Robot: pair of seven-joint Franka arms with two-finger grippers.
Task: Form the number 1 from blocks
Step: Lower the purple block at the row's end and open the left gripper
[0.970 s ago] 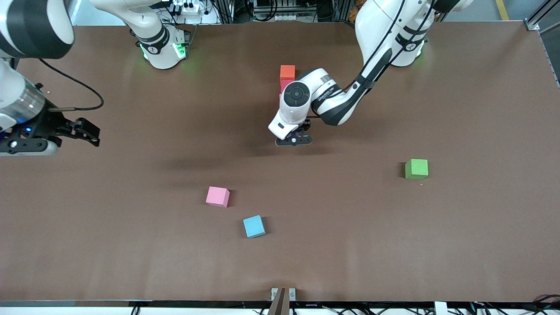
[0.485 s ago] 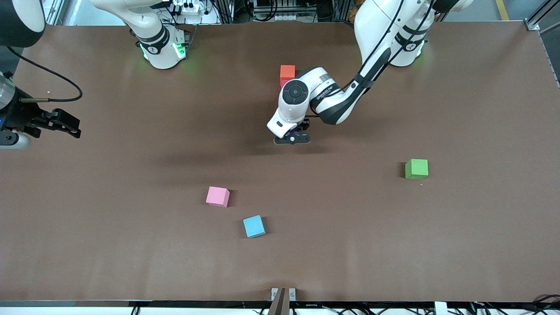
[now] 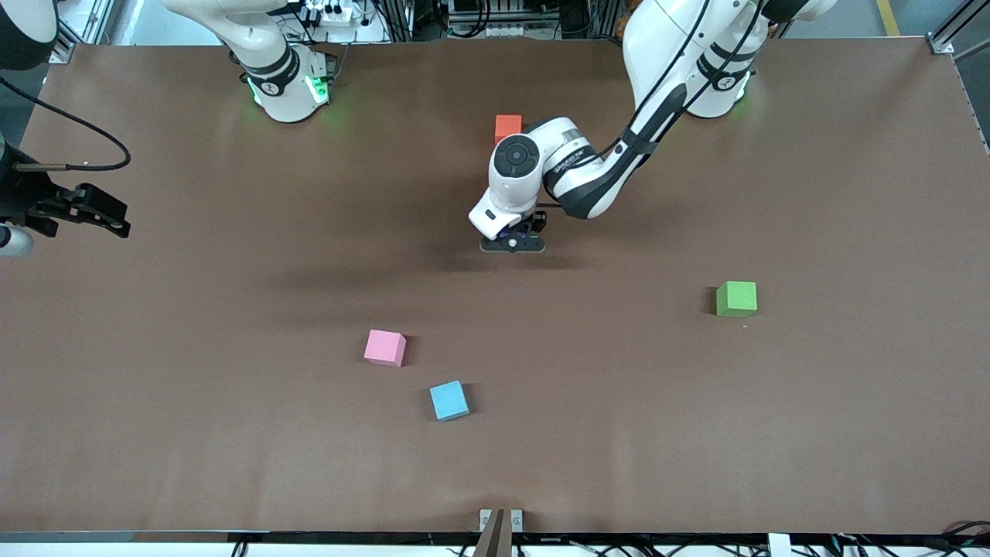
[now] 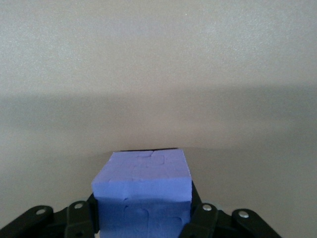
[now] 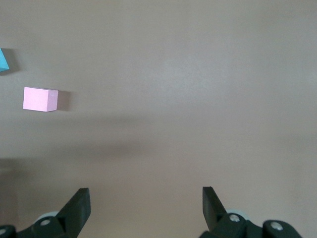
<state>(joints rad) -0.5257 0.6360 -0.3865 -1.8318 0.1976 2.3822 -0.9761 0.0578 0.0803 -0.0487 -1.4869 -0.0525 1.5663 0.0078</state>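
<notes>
While the left gripper [image 3: 511, 241] holds a purple block [image 4: 142, 191] clamped between its fingers over the table [image 3: 773, 425], the orange block [image 3: 508, 127] sits farther from the camera than that gripper. Pink block [image 3: 384, 347], blue cube [image 3: 449, 401] and green cube [image 3: 736, 299] lie nearer the camera. Waiting at the right arm's end, the right gripper [image 3: 85, 209] has its jaws spread wide, empty.

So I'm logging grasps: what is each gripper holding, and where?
The left gripper clamps a purple block by two facing sides, low down. The right gripper is open and holds nothing.
</notes>
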